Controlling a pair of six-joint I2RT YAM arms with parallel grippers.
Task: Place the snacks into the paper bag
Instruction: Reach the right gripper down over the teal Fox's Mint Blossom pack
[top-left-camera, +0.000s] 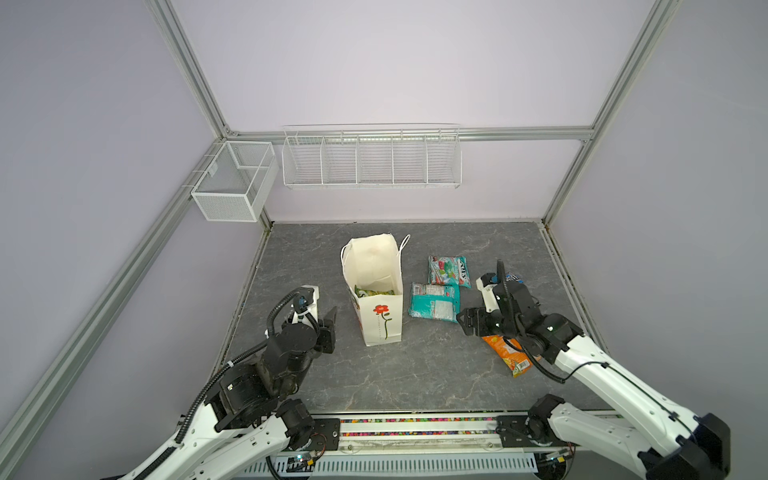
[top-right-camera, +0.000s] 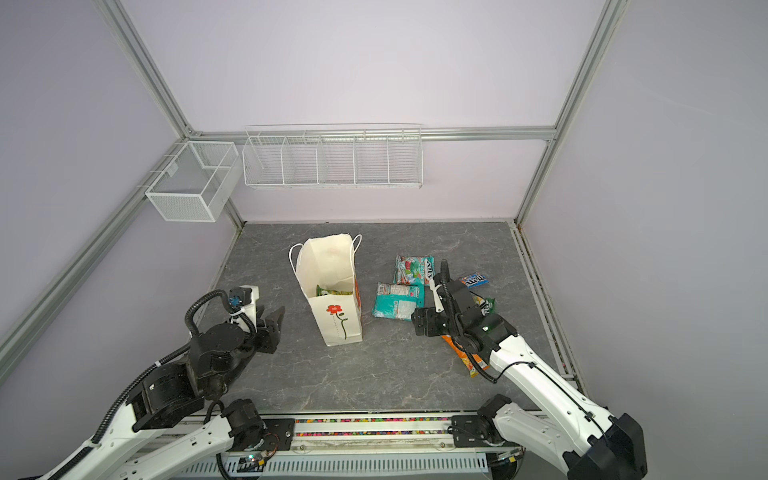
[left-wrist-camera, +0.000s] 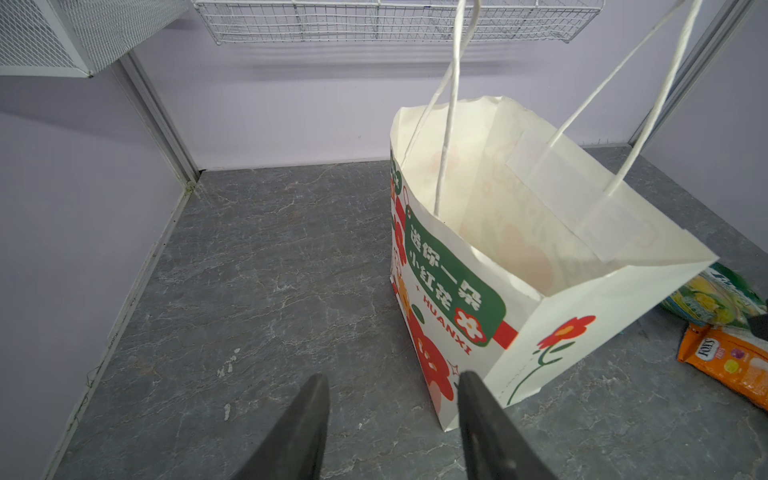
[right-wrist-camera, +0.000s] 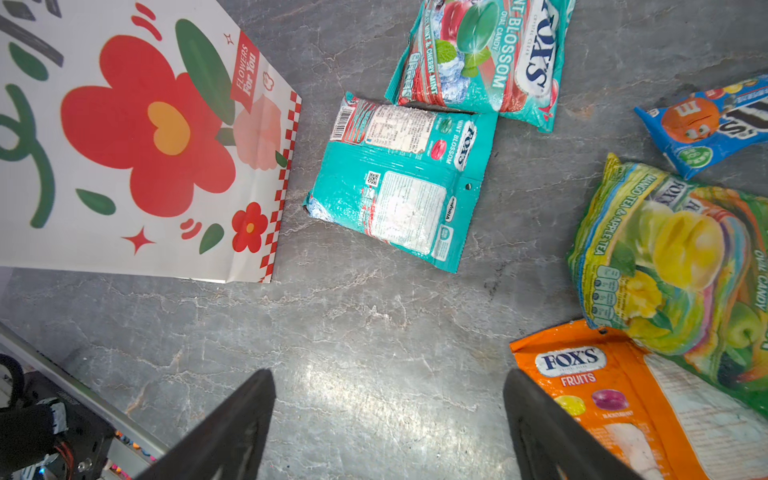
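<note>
Snacks (top-left-camera: 434, 301) mostly lie flat just right of the paper bag (top-left-camera: 380, 320), which stands upright with its mouth wide, one green-yellow packet (top-left-camera: 374, 292) already inside. Right gripper (right-wrist-camera: 388, 376) hovers beside the orange packet (right-wrist-camera: 602, 399), jaws spread and empty, likely lining up a pick. Left gripper (left-wrist-camera: 394, 376), also parted and empty, sits by the bag, perhaps to steady it. Underneath is a grey marbled tabletop (top-left-camera: 415, 374), with lilac walls and white wire baskets (top-left-camera: 370, 162) behind.

links (top-left-camera: 602, 374): white | joints (top-left-camera: 295, 340): black | hoses (top-left-camera: 272, 318): corrugated | left tool (left-wrist-camera: 393, 375), right tool (right-wrist-camera: 389, 372): black

Cream paper bag (right-wrist-camera: 104, 232) with red flowers, green leaves. Two teal Mint Blossom packets (right-wrist-camera: 482, 54) (right-wrist-camera: 399, 178), orange FOX'S Fruits packet (right-wrist-camera: 602, 399), green-yellow FOX'S packet (right-wrist-camera: 673, 257), blue M&M's packet (right-wrist-camera: 706, 124).
</note>
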